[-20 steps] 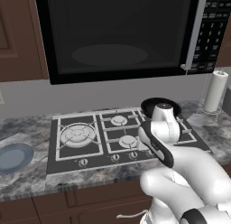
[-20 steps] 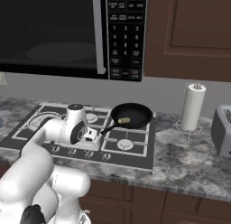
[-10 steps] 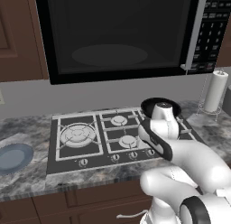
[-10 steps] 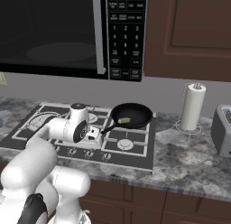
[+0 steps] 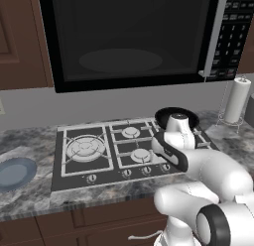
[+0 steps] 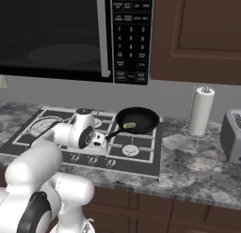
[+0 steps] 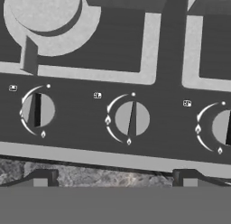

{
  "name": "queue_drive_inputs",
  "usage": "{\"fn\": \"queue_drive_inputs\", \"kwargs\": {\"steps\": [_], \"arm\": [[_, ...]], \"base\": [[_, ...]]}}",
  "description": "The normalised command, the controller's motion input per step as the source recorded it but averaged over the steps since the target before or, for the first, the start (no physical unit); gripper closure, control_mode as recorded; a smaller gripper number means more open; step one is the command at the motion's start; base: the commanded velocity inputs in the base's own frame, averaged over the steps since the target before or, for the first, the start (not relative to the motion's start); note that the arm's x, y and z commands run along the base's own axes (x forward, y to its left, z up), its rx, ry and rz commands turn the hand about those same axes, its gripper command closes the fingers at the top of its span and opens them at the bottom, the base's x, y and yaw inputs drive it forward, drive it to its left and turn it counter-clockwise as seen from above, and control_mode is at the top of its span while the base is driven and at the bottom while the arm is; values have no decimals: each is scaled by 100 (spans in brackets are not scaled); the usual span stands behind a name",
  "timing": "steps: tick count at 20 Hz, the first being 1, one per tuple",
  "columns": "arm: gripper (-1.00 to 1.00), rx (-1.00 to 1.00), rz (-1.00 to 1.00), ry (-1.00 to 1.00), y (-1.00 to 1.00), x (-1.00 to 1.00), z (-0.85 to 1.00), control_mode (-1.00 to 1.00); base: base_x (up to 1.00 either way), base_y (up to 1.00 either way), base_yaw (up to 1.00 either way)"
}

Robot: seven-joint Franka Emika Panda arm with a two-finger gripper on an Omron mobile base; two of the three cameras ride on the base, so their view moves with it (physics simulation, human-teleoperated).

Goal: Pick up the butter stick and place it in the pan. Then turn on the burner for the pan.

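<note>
The butter stick [image 6: 130, 126] lies flat inside the pan [image 6: 137, 120], toward its near-left side, close to where the handle joins. The pan sits on the rear right burner grate of the cooktop [image 6: 141, 164], its short black handle pointing toward the front left. In the hand view the gripper [image 7: 115, 177] is poised over the front control strip, its two dark fingertips [image 7: 41, 177] set wide apart with nothing between them; grey speckled counter [image 7: 108, 173] shows between them. Three round knobs are in sight above the tips: the left knob [image 7: 38, 110], the middle knob [image 7: 131, 119] roughly centred between the fingers, and the right knob [image 7: 224, 127] cut off by the frame edge. No finger touches a knob. A round burner cap [image 7: 43, 13] lies beyond the strip. In the left base view a blue-grey plate [image 5: 15, 172] rests on the counter left of the cooktop. A paper towel roll [image 6: 201, 112] stands upright to the right of the pan, beneath the microwave [image 6: 70, 34] level.
</note>
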Motion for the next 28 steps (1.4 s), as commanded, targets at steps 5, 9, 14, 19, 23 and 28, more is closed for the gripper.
{"fn": "queue_drive_inputs", "kwargs": {"steps": [5,9,14,19,23,28], "arm": [[-100,0,0,0,-13,2,-7,-100],[-100,0,0,0,-3,9,-9,-100],[-100,0,0,0,0,14,-16,-100],[-100,0,0,0,0,15,-13,-100],[-100,0,0,0,0,14,-8,-100],[-100,0,0,0,-1,13,-6,-100]], "base": [[0,0,0],[0,0,0],[0,0,0],[0,0,0],[0,0,0],[0,0,0]]}}
